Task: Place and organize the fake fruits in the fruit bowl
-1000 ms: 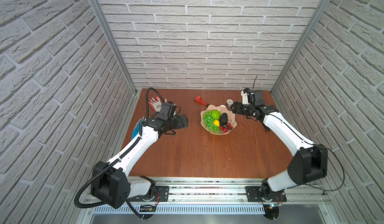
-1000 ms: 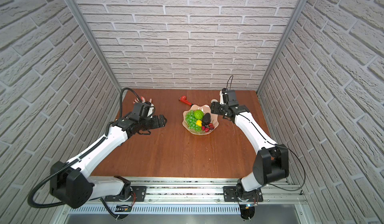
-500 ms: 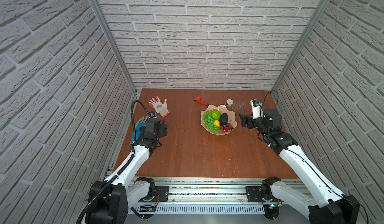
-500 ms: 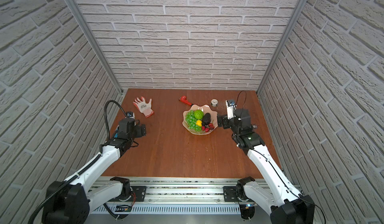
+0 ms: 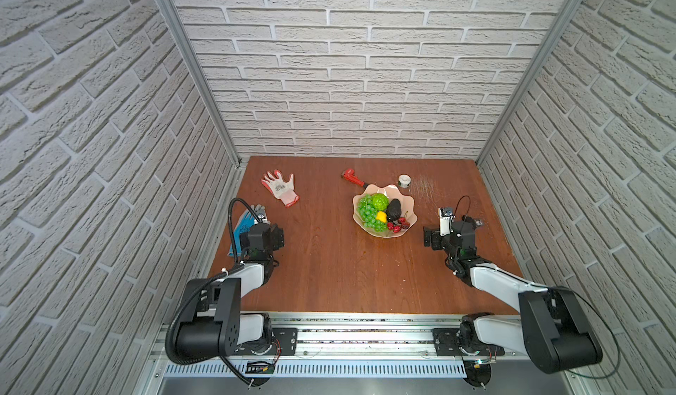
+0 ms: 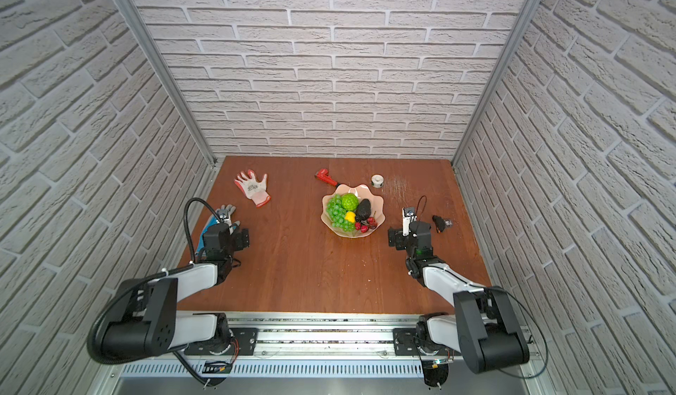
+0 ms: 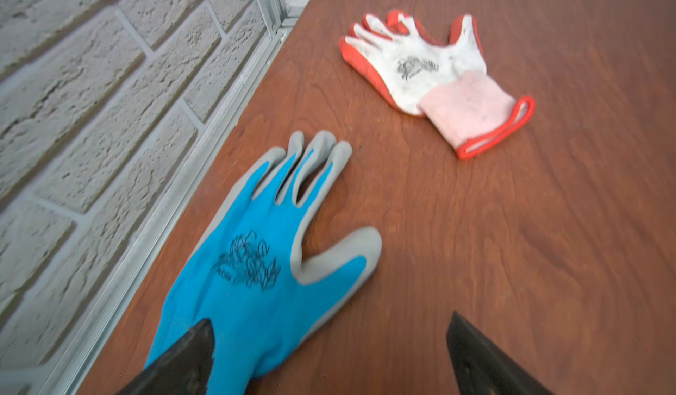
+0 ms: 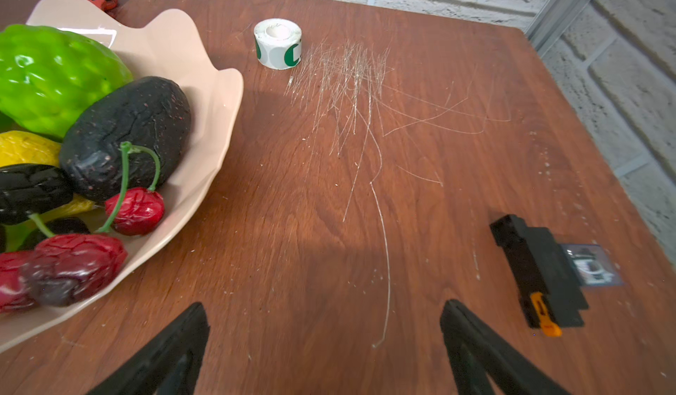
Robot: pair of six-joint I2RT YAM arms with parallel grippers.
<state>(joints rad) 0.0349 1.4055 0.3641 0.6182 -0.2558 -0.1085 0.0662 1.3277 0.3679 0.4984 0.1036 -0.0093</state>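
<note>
In both top views the pale pink fruit bowl (image 5: pixel 398 193) (image 6: pixel 367 191) stands right of the table's middle. In it lie a green grape bunch (image 5: pixel 367 212), a bumpy lime-green ball (image 5: pixel 379 201), a small yellow fruit (image 5: pixel 381 216), a dark avocado (image 5: pixel 394 209) and red and dark cherries (image 5: pixel 398 225). The right wrist view shows the bowl's wall (image 8: pixel 175 45), the avocado (image 8: pixel 128 133) and a red cherry (image 8: pixel 135 210) close by. My right gripper (image 8: pixel 323 309) (image 5: pixel 439 237) is open and empty over bare wood beside the bowl. My left gripper (image 7: pixel 329 323) (image 5: pixel 272 234) is open and empty, far left.
A blue glove (image 7: pixel 256 247) (image 5: pixel 248 221) lies under the left gripper by the left wall, and a white-and-red glove (image 5: pixel 280 188) lies behind it. A red wrench (image 5: pixel 353 177) and a white tape roll (image 5: pixel 404 181) sit behind the bowl. A small black device (image 8: pixel 537 272) lies right of the right gripper.
Both arms have drawn back toward the front. The right gripper left the bowl's far right side, and the left gripper moved back to the blue glove. The fruits have not moved.
</note>
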